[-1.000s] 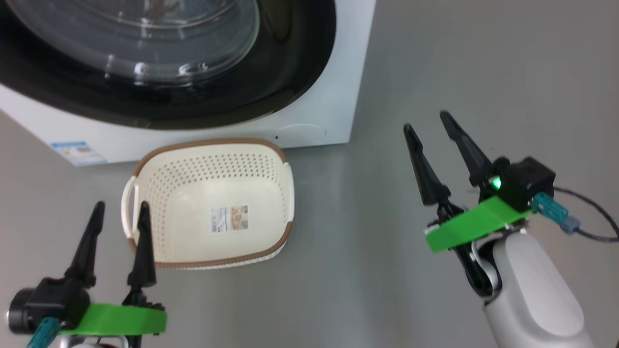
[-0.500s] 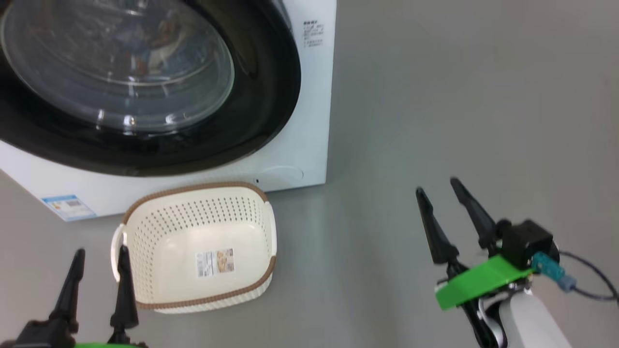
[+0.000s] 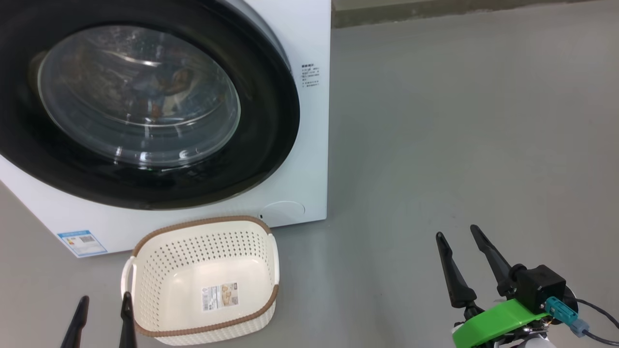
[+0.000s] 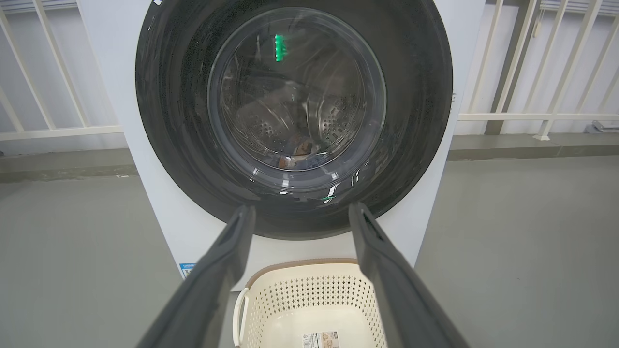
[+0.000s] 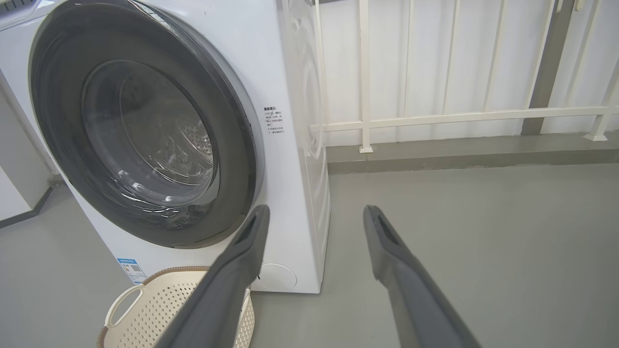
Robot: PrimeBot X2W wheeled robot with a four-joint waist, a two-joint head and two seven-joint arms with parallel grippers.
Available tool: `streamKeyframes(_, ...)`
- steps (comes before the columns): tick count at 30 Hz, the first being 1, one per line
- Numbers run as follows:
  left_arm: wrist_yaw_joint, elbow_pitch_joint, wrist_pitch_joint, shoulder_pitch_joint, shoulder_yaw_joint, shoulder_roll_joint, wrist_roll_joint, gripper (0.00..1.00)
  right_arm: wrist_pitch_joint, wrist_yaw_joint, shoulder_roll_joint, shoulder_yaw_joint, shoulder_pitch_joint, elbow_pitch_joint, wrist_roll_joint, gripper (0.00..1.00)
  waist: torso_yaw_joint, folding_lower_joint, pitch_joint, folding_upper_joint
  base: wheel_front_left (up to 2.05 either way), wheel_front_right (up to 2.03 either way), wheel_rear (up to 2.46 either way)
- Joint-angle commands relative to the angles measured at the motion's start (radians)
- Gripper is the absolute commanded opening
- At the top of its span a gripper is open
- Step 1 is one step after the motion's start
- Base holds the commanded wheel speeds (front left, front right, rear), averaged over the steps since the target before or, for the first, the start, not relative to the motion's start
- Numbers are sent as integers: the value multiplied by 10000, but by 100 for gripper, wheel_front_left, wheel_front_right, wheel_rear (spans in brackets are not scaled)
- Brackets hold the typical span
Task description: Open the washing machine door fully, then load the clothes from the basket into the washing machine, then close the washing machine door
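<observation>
Grey floor (image 3: 435, 145): basket (image 3: 203, 246) empty by the washing machine (image 3: 309, 145), washing machine door (image 3: 271, 121) shut on clothes (image 3: 162, 86) dim behind glass, so left jaws and right jaws idle apart, empty; looks done.

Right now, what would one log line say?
door shut | basket empty | left gripper open | right gripper open

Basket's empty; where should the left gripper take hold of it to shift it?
Take the white loop handle on the basket's left end, coming from the left. It bows out from the brown rim, leaving a gap for one finger, and lies right beside the open left gripper.
</observation>
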Motion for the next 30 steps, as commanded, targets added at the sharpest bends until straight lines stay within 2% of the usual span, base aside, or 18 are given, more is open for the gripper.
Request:
streamKeyframes(1,99,-254,-82,-106,317,120,15,100,-45,-27,45,168,-46,-299,-142,100,-18,0,-128,0,0,0,0)
streamKeyframes(11,307,-313,-82,103,112,119,60,100,-45,-27,56,-39,190,-344,-200,100,92,0,-256,0,0,0,0)
streamKeyframes(20,274,-329,-82,121,152,119,72,100,-45,-27,57,-129,253,-391,-170,100,190,0,-243,0,0,0,0)
streamKeyframes(21,253,-25,3,302,-184,-7,-5,0,0,0,50,-333,289,-78,-223,0,189,0,-243,0,0,0,0)
streamKeyframes(27,247,409,178,216,-167,-127,-280,0,57,-1,57,-303,375,248,70,0,196,2,-241,0,0,0,0)
streamKeyframes(30,240,452,284,147,-151,-121,-650,0,138,-1,40,-322,367,250,444,0,207,19,-251,0,0,0,0)
